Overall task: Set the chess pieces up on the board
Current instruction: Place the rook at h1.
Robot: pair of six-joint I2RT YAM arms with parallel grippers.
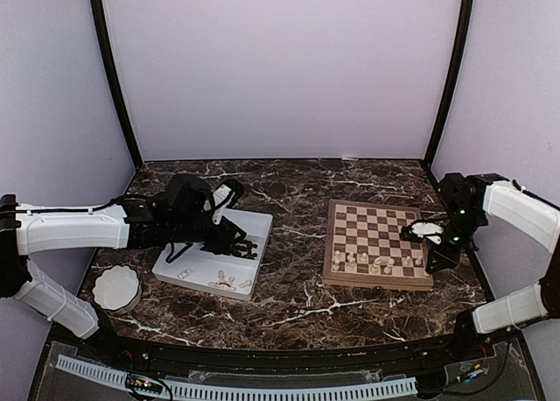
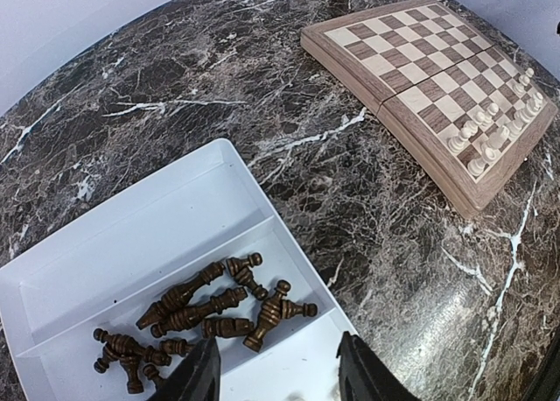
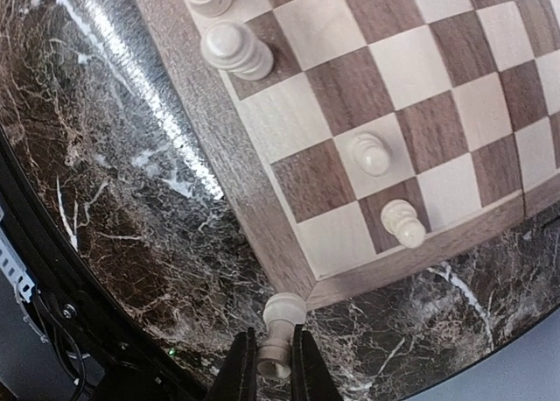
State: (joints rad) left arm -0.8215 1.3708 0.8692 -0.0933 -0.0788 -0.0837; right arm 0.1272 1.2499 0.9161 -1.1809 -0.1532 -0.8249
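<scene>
Chess pieces [image 1: 372, 263] are split between two spots right now. Down at the near left there's a white scalloped bowl [image 1: 116, 289] on the marble table [image 1: 297, 200]. Just past it is the white tray [image 1: 203, 263], with a few pale ones [image 1: 226, 284] loose in its near part and a heap of dark pieces [image 2: 210, 309] lying on their sides in one of its compartments. The left gripper [image 2: 276, 379] hangs right over those dark ones with its jaws apart. Over on the right sits the board [image 1: 376, 221], with pale men lined along its near rows. The right gripper [image 3: 273, 366] is pinched tight on one pale piece [image 3: 280, 327] just off the board's near corner, over the marble.
</scene>
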